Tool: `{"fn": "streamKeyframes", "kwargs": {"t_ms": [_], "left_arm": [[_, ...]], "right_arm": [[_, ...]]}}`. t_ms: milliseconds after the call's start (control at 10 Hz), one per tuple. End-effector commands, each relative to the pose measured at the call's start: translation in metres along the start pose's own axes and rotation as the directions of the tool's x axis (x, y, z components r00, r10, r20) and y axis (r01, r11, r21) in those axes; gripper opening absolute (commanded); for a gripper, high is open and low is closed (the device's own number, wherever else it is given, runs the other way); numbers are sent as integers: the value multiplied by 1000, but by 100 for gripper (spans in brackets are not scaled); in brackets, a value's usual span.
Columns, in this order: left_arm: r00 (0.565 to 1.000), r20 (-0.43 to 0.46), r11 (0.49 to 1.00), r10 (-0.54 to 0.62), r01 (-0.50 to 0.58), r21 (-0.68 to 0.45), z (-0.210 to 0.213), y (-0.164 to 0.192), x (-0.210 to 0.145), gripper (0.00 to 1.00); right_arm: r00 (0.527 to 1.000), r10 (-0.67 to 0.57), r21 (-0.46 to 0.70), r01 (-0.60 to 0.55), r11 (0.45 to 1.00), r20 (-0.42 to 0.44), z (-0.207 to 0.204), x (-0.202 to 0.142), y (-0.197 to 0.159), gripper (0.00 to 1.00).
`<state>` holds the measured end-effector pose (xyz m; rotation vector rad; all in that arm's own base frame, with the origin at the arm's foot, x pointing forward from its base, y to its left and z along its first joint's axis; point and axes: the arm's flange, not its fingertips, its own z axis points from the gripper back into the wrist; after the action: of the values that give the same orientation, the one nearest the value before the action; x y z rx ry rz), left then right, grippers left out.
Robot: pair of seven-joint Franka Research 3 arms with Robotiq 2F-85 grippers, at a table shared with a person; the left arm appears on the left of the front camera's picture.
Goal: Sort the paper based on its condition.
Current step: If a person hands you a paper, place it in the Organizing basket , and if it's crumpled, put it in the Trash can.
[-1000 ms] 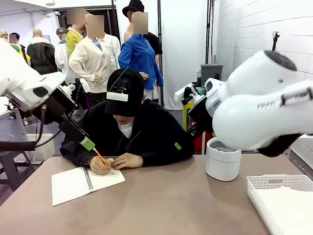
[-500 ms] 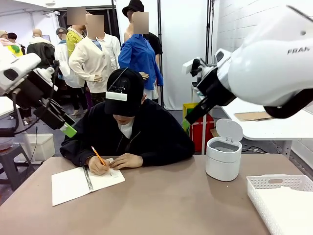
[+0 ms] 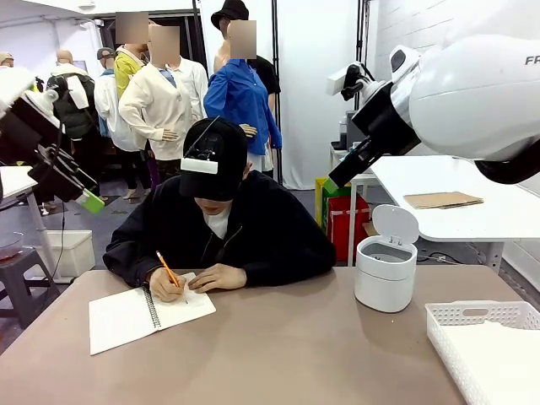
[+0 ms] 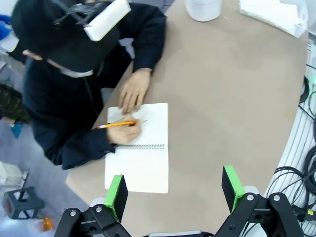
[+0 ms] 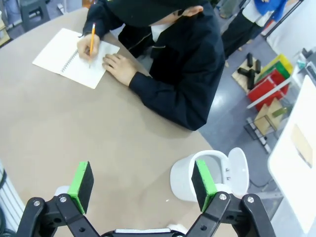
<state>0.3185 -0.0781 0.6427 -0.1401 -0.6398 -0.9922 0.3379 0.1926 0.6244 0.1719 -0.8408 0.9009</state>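
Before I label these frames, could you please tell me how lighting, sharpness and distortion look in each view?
Front view: even indoor light, soft shadows, notebook sharp. Left wrist view: wide-angle lens bows the straight table edge. Right wrist view: same bowing, bin crisp, no glare.

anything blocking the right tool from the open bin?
Nothing visible. The right tool hangs open above the table, the white bin, lid up, well below it and off to the side; the person's hands are on the notebook, far aside.

A robotics lab, by the look of it: a brown desk [image 4: 222, 89] beyond the green-padded fingers [image 4: 232, 181], cables [image 4: 308, 163] bundled off to their side, white curtain partitions [image 3: 312, 84] and a painted block wall [image 3: 413, 42] behind.
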Motion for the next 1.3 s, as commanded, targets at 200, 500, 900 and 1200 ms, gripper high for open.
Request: {"fn": "streamKeyframes", "kwargs": {"t_ms": [200, 500, 900, 1200], "left_arm": [[999, -13, 993, 33, -31, 116, 30, 3, 14, 100], [997, 9, 994, 79, -80, 76, 26, -1, 10, 100], [999, 7, 994, 33, -33, 101, 34, 4, 13, 100], [999, 7, 994, 33, -33, 101, 34, 4, 13, 100]], "right_arm": [[1000, 4, -7, -4, 1000, -12, 13, 11, -14, 100], [999, -7, -17, 6, 1000, -36, 11, 14, -22, 100], [1000, -16, -11, 16, 1000, 1, 16, 11, -14, 100], [1000, -16, -11, 16, 1000, 1, 16, 11, -14, 100]]}}
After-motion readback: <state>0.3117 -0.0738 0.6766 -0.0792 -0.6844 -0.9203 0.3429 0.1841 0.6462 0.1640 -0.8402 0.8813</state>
